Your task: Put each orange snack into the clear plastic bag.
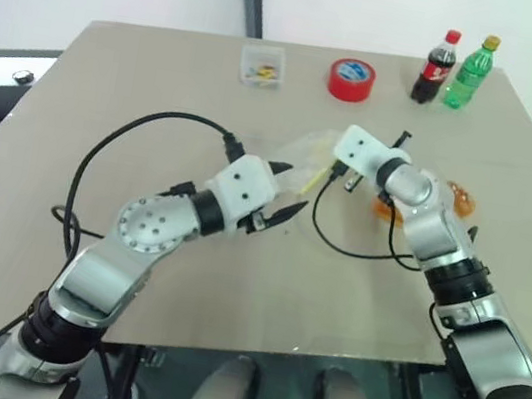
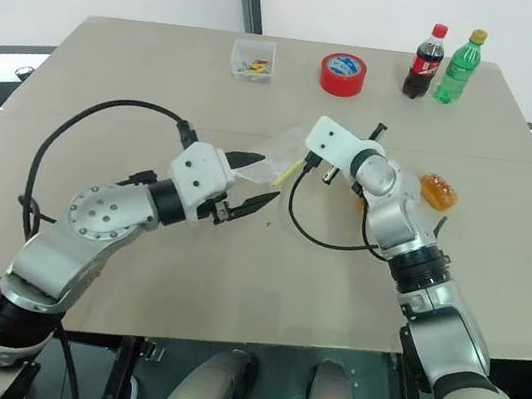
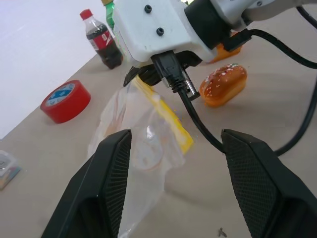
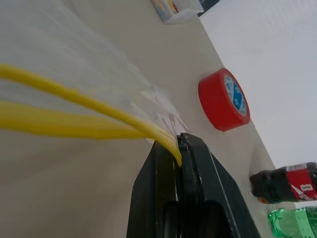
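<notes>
Your right pincer (image 4: 181,148) is clamped on the yellow seal of the bag (image 3: 143,134), holding it up off the counter (image 1: 165,72). Your left pincer (image 3: 173,183) stands wide, empty, facing the bag. One snack (image 3: 223,85) lies on the counter just beyond the right wrist; another (image 3: 229,48) sits behind it.

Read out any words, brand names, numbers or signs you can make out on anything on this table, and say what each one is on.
No text can be read for certain.
Dark cola bottle with red cap: red label with white marks, too blurred to read.
Green plastic bottle with yellow cap: label too small to read.
Red tape roll: blue and white core label, print too blurred to read.
Small clear rigid box of coloured bits: no lettering visible.
</notes>
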Robot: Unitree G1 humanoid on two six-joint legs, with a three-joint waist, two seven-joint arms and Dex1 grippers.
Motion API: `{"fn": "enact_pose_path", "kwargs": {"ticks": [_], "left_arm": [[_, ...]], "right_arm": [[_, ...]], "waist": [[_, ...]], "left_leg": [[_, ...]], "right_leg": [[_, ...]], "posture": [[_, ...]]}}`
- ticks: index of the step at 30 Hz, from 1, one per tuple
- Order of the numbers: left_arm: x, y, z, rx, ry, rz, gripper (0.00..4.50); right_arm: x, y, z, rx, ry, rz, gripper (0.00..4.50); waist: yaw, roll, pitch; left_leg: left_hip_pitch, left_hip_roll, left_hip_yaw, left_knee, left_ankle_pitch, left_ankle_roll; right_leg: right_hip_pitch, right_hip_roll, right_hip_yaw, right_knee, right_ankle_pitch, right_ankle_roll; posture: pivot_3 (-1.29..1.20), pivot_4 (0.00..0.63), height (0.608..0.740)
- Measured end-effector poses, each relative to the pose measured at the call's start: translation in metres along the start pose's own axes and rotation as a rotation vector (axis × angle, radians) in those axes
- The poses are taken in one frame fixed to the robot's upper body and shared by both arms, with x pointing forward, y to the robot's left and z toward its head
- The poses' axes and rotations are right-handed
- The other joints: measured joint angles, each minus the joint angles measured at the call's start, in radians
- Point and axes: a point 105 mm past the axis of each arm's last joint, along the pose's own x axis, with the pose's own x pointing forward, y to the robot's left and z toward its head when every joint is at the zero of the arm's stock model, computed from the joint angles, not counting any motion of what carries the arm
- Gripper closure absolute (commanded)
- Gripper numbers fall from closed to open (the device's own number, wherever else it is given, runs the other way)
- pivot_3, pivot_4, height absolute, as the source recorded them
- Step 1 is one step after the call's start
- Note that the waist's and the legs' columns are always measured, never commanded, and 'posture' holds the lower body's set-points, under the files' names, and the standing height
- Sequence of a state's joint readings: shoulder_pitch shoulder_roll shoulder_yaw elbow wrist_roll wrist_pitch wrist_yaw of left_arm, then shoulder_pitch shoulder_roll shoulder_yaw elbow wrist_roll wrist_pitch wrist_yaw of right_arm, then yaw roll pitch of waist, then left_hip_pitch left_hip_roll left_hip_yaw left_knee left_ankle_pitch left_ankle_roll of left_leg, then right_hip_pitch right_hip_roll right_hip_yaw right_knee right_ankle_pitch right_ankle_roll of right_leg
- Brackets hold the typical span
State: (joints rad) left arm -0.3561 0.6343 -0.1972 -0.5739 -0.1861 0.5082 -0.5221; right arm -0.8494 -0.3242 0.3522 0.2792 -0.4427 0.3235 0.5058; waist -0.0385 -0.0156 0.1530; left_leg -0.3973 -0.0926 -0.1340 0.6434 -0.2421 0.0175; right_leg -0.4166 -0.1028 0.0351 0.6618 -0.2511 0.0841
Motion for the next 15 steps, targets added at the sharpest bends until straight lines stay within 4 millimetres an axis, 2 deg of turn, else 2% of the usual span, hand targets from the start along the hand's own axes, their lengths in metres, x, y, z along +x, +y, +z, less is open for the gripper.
{"fn": "enact_pose_path", "kwargs": {"ticks": [5, 13, 14, 15], "left_arm": [[0.010, 0.000, -0.008, -0.018, 0.044, 0.012, 1.46], [0.015, 0.005, -0.016, 0.008, 0.098, 0.037, 1.46], [0.015, 0.006, -0.018, 0.014, 0.105, 0.044, 1.96], [0.015, 0.007, -0.018, 0.017, 0.106, 0.047, 1.97]], "right_arm": [[0.001, 0.004, 0.004, 0.004, -0.003, 0.019, 4.50], [0.000, 0.004, 0.011, 0.000, -0.013, 0.021, 4.50], [-0.001, 0.004, 0.012, 0.000, -0.015, 0.021, 4.50], [-0.001, 0.004, 0.012, 0.000, -0.016, 0.021, 4.50]], "waist": [[-0.002, 0.000, 0.000], [-0.001, 0.000, 0.000], [-0.002, 0.000, 0.000], [-0.002, 0.000, 0.000]], "left_leg": [[0.000, 0.000, 0.000, 0.000, 0.000, 0.000], [0.000, 0.000, 0.000, 0.000, 0.000, 0.000], [0.000, 0.000, 0.000, 0.000, 0.000, 0.000], [0.000, 0.000, 0.000, 0.000, 0.000, 0.000]], "right_leg": [[0.000, 0.000, 0.000, 0.000, 0.000, 0.000], [0.000, 0.000, 0.000, 0.001, 0.000, 0.000], [-0.001, 0.000, 0.000, 0.001, 0.000, 0.000], [-0.001, 0.000, 0.000, 0.001, 0.000, 0.000]], "posture": [[0.00, 0.150, 0.736], [0.00, 0.150, 0.736], [0.00, 0.150, 0.736], [0.00, 0.150, 0.736]]}}
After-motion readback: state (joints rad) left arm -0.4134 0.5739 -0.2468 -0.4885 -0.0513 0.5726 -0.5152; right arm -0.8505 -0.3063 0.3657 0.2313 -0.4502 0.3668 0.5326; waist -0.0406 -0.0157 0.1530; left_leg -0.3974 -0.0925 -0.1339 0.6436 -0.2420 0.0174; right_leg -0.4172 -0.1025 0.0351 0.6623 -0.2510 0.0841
